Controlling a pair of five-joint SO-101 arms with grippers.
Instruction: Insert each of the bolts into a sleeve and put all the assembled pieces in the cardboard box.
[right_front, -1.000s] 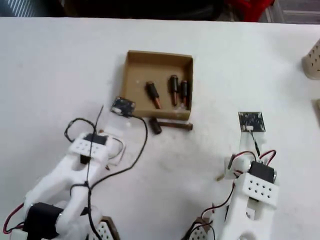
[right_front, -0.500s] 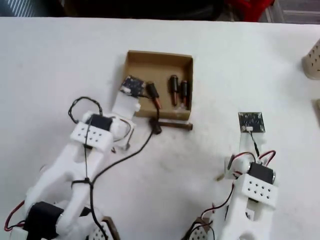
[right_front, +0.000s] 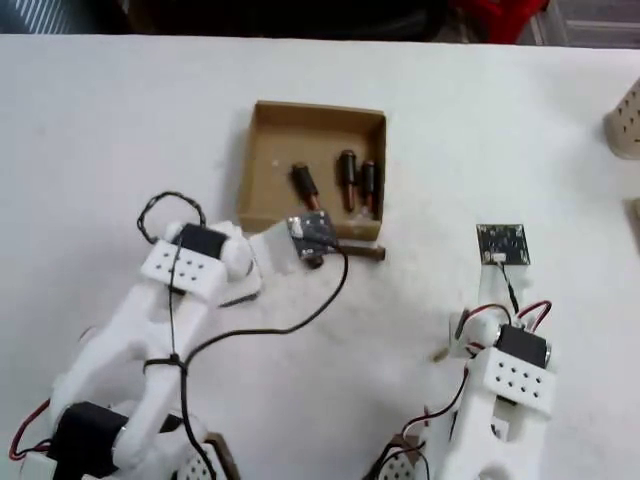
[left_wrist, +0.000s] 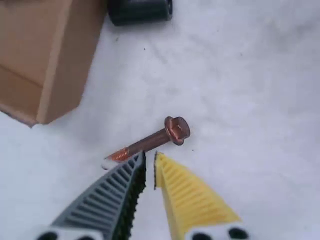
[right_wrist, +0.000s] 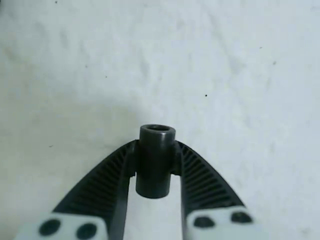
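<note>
We see left claw almost closed, holding nothing. Bolt lies just beyond its tips, perhaps touching grey fingertip. Right claw clamps black sleeve.

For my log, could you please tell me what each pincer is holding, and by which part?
Right pincer clamps the black cylindrical sleeve around its middle; left pincer holds nothing.

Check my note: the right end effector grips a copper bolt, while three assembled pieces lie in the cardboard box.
Wrong on what it grips: the right end effector grips a black sleeve, as the right wrist view shows. Three assembled pieces do lie in the cardboard box.
</note>
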